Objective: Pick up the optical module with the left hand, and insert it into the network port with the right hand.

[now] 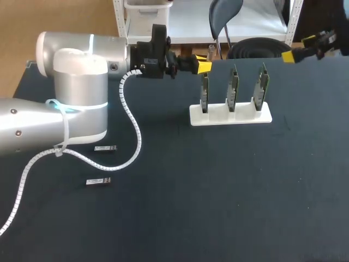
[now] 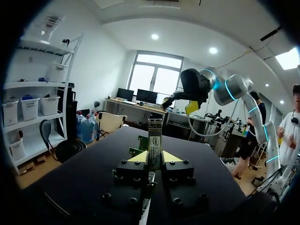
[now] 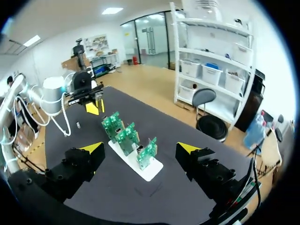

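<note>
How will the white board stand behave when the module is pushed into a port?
The white stand looks light, with no clamp showing, so it may slide on the table. Its three green boards stand tall and upright in slots, so a high push could tip or flex them.

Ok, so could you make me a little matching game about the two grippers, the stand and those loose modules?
1 left gripper
2 right gripper
3 stand
4 loose modules

A open, empty
B white, holds three green boards
C flat on the table
D shut on a module

Pairs: 1-D, 2-A, 3-B, 4-C.
</note>
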`<state>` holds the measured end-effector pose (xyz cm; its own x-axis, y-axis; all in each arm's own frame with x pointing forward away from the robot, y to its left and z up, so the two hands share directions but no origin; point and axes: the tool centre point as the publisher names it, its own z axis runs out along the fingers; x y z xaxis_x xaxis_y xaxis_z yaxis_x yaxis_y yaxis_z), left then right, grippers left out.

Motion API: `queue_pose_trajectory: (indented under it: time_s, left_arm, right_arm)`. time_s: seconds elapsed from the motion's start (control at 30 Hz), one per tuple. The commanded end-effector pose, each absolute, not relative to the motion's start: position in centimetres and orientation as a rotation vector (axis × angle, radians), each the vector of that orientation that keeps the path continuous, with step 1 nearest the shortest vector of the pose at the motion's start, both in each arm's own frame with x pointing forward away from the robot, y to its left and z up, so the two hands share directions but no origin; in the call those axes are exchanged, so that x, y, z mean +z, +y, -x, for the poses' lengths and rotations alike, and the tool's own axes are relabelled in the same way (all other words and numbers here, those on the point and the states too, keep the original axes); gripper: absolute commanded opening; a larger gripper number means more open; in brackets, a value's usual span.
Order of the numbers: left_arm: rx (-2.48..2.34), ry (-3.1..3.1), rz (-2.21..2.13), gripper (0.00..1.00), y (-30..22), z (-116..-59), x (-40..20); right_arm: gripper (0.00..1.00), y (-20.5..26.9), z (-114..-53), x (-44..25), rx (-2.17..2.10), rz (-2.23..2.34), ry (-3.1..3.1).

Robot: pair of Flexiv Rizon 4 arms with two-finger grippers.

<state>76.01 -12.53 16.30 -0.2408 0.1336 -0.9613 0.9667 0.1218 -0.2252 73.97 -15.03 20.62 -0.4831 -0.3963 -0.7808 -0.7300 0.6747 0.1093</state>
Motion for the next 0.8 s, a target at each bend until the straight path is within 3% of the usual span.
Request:
queue_pose_trajectory:
  time_s: [0.03,0.8]
  left_arm:
    - [-1.221,1.540,-1.110,0.00,-12.5,-75.9,16.2]
    - [-1.221,1.540,-1.110,0.00,-12.5,-75.9,16.2]
  right_arm:
    - [1.00,-12.8,-75.2,19.8,1.082,1.380,1.864]
    - [1.00,-4.8,-75.4,19.7,1.368,1.682,1.616]
